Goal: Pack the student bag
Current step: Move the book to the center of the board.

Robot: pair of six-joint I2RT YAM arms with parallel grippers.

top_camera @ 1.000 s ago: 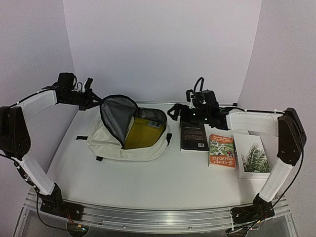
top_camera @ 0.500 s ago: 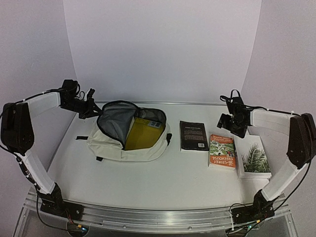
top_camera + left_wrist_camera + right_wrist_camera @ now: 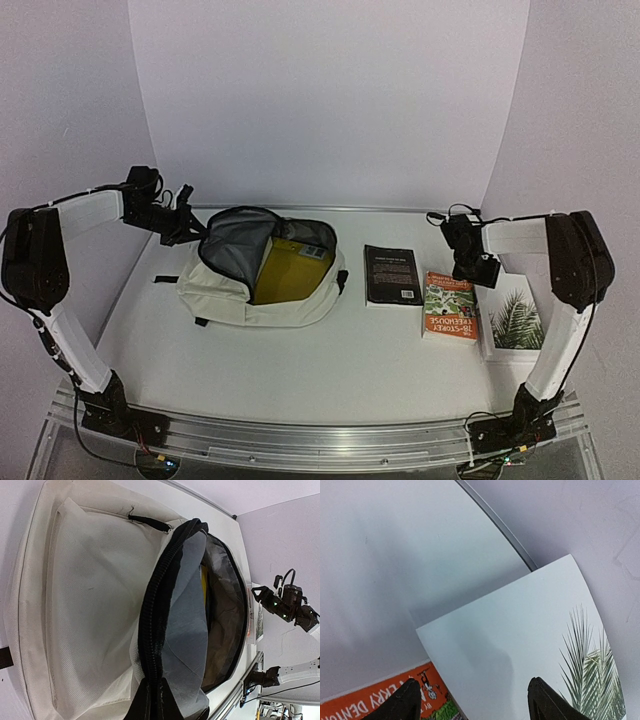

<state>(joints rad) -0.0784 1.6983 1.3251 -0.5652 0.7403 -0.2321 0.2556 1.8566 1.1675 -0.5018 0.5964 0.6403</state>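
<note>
We put the packing at an early stage. The student bag (image 3: 240, 295) lies flat on the bench (image 3: 300, 360) with its mouth unzipped and its grey lining showing, and one yellow book (image 3: 285, 268) sits inside it. To the bag's right, three books lie in a row: a black book (image 3: 392, 272) nearest the bag, an orange book (image 3: 449, 305) further off, and a white book with a palm print (image 3: 515, 318) furthest away. So we count one bag and four books, one in and three to go. The left gripper (image 3: 190, 225), at the bag's far left edge, has its jaws pinched on the black zipper trim, propping the mouth open. The right gripper (image 3: 478, 268) hangs well to the bag's right over the orange and white books, jaws apart and holding nothing.
</note>
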